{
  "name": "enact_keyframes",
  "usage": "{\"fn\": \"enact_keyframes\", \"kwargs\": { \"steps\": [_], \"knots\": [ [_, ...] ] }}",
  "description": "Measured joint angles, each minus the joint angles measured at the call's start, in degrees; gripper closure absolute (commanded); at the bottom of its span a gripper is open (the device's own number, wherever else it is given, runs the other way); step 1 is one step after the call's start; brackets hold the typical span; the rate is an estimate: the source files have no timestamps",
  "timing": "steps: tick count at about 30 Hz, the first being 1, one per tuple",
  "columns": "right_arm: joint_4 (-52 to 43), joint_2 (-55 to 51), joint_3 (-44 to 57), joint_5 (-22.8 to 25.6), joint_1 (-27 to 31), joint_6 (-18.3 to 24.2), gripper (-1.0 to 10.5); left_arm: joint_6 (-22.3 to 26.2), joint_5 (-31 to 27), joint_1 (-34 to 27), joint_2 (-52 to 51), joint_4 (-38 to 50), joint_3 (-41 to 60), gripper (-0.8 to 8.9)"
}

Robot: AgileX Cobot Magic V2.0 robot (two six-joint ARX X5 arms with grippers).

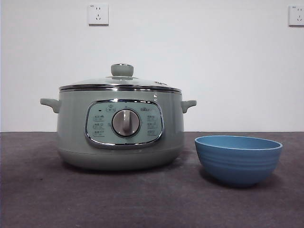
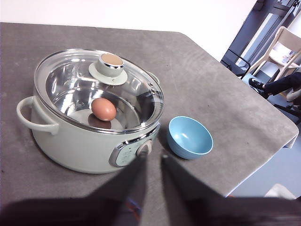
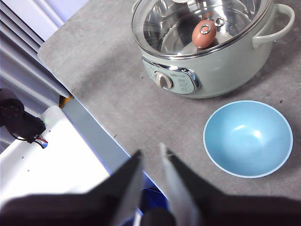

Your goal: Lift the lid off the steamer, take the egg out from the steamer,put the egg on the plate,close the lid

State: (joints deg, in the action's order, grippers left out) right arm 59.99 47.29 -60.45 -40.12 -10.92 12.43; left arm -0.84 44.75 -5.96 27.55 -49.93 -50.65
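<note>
Since the lid sits flat on the steamer w/ its knob untouched, I judge nothing of the task is done yet: all four steps are left. Through the glass I see the egg lying on the shiny floor inside the pot, about mid-pan; the right wrist view shows it too, under the glass. The plate, really a deep blue bowl, stands on the table just beside the steamer on the control-panel side, near it but not touching, and it holds nothing.

Both arms are parked, clear of the things. Left gripper hangs above the table edge, looking down at pot and bowl, jaws a little apart w/ nothing between them. Right gripper hovers over the table's border on the bowl's side, jaws likewise slightly apart, nothing held. Neither shows in the front view.

Order as I read it: lid off by the knob first, then egg out, egg into the bowl, lid back on. Left arm looks best placed for the knob, right for the bowl side, but that's my guess only.
</note>
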Motion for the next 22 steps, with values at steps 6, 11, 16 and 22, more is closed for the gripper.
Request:
{"fn": "enact_keyframes", "kwargs": {
  "steps": [6,11,16,22],
  "knots": [
    [0.00,0.00,0.00,0.00,0.00,-0.20,3.8,0.02,0.09,0.59,0.39,2.93,0.00,2.79],
    [-0.44,0.00,0.00,-0.02,0.00,-0.46,3.8,-0.02,0.33,1.29,2.91,7.93,-0.24,2.79],
    [-1.44,0.00,0.00,-0.04,0.00,-1.14,3.8,-0.59,0.39,2.73,8.26,13.68,-0.37,2.79],
    [-3.28,0.00,0.00,0.00,0.00,-1.97,3.8,-0.72,-1.66,7.65,17.16,22.80,-1.57,2.79]
  ]
}}
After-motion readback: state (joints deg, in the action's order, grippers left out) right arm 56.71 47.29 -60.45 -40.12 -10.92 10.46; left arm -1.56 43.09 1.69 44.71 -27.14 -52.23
